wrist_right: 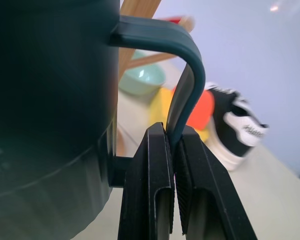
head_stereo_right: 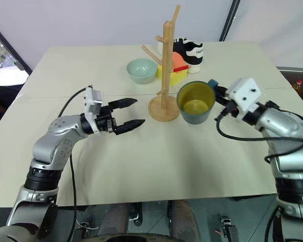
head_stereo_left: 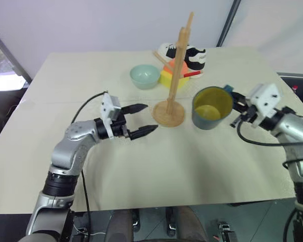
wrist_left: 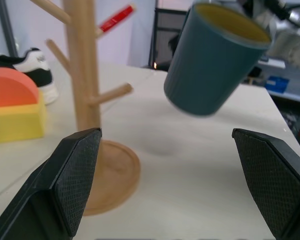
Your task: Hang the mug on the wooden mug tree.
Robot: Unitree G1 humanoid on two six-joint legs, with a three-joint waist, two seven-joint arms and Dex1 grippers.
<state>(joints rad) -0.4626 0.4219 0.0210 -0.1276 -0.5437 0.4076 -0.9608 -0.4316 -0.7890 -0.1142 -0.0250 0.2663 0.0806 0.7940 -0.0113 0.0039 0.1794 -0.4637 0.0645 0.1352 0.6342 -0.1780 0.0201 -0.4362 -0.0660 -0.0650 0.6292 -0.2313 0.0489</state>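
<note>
The slate-blue mug (head_stereo_left: 212,108) with a yellow inside hangs tilted above the table, just right of the wooden mug tree (head_stereo_left: 175,70). My right gripper (wrist_right: 172,135) is shut on the mug's loop handle (wrist_right: 187,65), reaching in from the right (head_stereo_right: 219,93). The mug tree stands upright on its round base (head_stereo_left: 168,113), with thin pegs angling off the pole. Left of that base my left gripper (head_stereo_left: 149,118) hovers open, its fingers pointing at the tree with nothing between them. Past its two fingertips (wrist_left: 80,165), the left wrist view takes in the mug (wrist_left: 215,60) and the tree (wrist_left: 82,75).
A pale green bowl (head_stereo_left: 144,75) sits behind and left of the tree. A yellow and orange block (head_stereo_left: 166,75) and a black-and-white shoe (head_stereo_left: 189,53) lie right behind the tree. Bare tabletop (head_stereo_left: 156,171) stretches toward the near edge.
</note>
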